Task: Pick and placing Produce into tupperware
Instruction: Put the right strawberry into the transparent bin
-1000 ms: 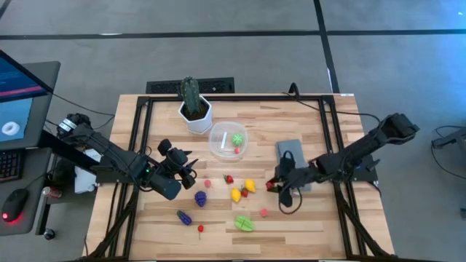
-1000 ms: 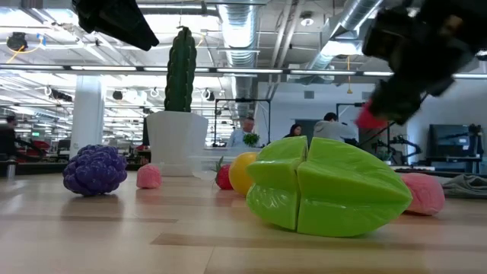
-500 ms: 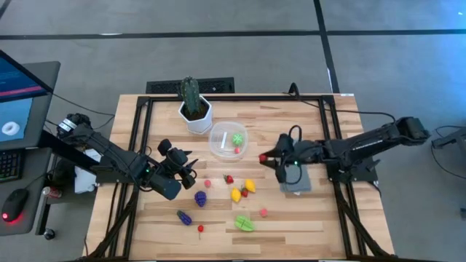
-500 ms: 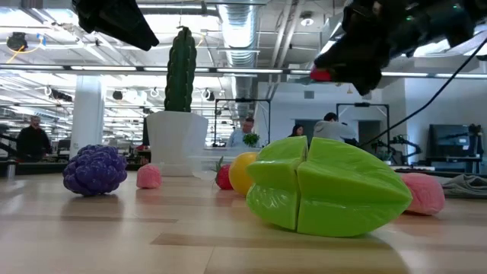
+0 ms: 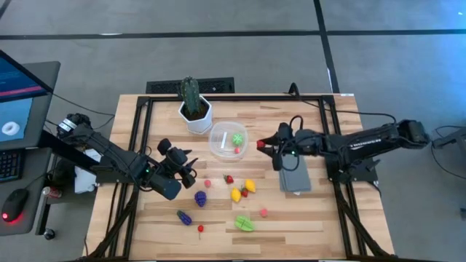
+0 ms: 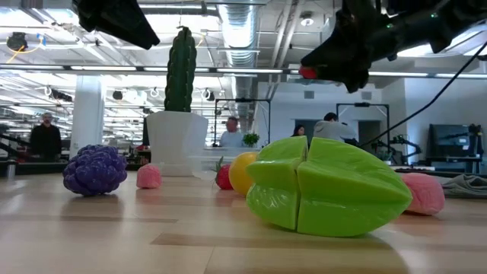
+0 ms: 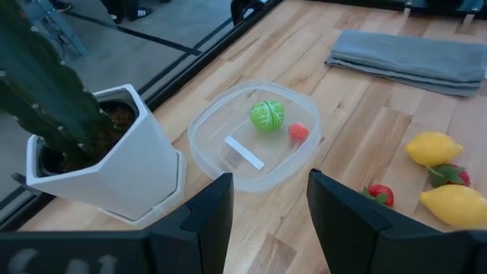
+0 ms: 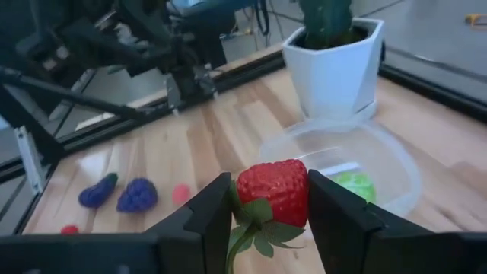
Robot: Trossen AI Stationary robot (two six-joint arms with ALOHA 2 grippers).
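Observation:
The clear round tupperware (image 5: 228, 140) stands right of the white pot and holds a green piece (image 7: 268, 116) and a small red piece (image 7: 299, 132). Loose produce lies nearer: purple (image 5: 200, 197), yellow (image 5: 250, 185), a green starfruit (image 5: 245, 223) and others. My right gripper (image 5: 263, 145) is just right of the tupperware, above the table, shut on a red toy strawberry (image 8: 272, 188). My left gripper (image 5: 188, 172) is open and empty at the left, above the table. My right gripper pinches the strawberry's two sides (image 8: 245, 189) between its two fingers, coming about level from the table's right. The strawberry is lifted clear of the table; its green leaves (image 8: 255, 227) show below the red body in the wrist view.
A white hexagonal pot (image 5: 195, 116) with a tall cactus (image 5: 190, 94) stands just left of and slightly beyond the tupperware. A folded grey cloth (image 5: 293, 169) lies right of centre, under my right arm. People show in the room beyond the table in the low view.
My right gripper has carried the strawberry up and toward the far-left, from near the cloth's near edge to just right of the tupperware, staying shut on it. The left arm has kept still.

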